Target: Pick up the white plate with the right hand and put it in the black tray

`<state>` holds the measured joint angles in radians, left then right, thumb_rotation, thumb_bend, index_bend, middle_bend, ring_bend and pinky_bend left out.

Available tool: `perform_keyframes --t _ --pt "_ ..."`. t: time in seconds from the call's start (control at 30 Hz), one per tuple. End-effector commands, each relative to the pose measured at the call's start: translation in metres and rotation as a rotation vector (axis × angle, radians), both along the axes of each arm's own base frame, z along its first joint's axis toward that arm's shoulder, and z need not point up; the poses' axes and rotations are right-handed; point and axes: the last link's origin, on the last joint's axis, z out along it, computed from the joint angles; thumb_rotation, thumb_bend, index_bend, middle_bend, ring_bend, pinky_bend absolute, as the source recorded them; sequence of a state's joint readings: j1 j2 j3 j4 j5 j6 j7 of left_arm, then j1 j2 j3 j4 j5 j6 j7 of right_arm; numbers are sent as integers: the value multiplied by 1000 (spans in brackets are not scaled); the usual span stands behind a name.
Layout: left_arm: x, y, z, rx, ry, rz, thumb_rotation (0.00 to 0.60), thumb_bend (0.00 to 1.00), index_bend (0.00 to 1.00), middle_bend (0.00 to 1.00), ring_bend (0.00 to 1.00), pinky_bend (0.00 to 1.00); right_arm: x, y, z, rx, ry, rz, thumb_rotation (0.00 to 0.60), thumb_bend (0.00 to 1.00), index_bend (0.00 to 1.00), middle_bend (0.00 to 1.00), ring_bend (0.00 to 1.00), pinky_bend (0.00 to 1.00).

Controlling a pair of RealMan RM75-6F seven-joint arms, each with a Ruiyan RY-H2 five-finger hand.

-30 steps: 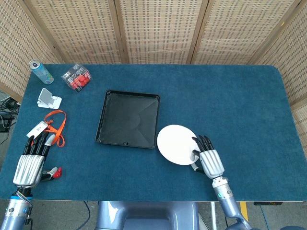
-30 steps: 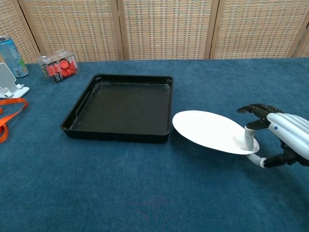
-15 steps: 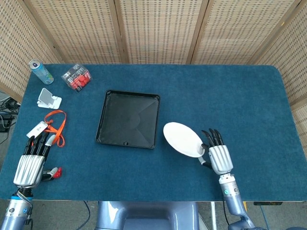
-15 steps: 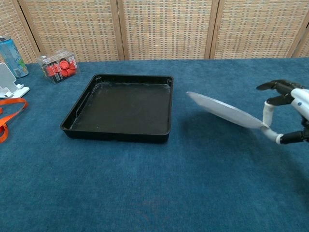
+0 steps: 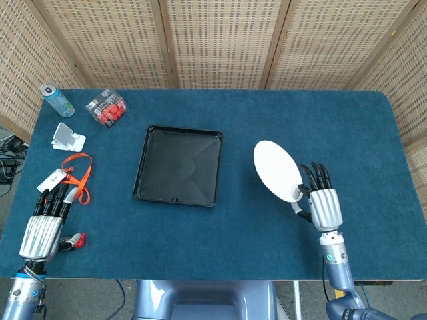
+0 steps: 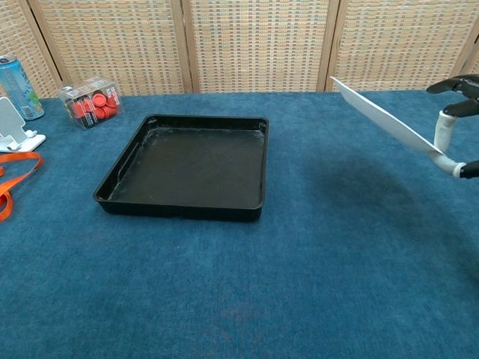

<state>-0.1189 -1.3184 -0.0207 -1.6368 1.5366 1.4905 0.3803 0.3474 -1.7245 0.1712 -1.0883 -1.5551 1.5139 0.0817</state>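
Observation:
My right hand (image 5: 322, 205) pinches the near edge of the white plate (image 5: 277, 170) and holds it in the air, right of the black tray (image 5: 178, 165). In the chest view the white plate (image 6: 382, 120) is tilted steeply, its far edge raised, and only the fingers (image 6: 449, 127) of that hand show at the right border. The black tray (image 6: 187, 164) lies flat with nothing in it. My left hand (image 5: 45, 224) is held above the table's front left corner, fingers stretched out, holding nothing.
At the back left stand a drinks can (image 5: 57, 99), a clear box of red caps (image 5: 107, 109) and a small white stand (image 5: 68, 138). An orange lanyard with a tag (image 5: 70, 175) lies near my left hand, and a small red item (image 5: 76, 241) beside it.
My right hand has lifted the plate off the table and carried it up and to the right, tilting it more steeply. The left hand has not moved.

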Motion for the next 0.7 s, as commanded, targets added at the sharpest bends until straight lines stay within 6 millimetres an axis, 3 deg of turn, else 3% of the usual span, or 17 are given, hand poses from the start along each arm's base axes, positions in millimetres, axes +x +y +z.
perform_keyframes --t 0.03,0.23,0.33,0.7 --pt "0 0 0 0 -1 0 600 0 0 0 0 0 6 -3 -4 6 3 15 600 561 664 226 0 0" --pt "-2 1 1 2 -4 7 600 0 0 0 0 0 20 -10 -10 13 6 57 600 562 665 226 0 0" --pt "-3 2 1 -1 -6 13 600 0 0 0 0 0 40 -21 -16 22 15 106 600 561 667 230 2 1" --pt "-6 6 2 0 -12 33 600 0 0 0 0 0 79 -47 -31 56 34 167 600 560 669 232 9 3"
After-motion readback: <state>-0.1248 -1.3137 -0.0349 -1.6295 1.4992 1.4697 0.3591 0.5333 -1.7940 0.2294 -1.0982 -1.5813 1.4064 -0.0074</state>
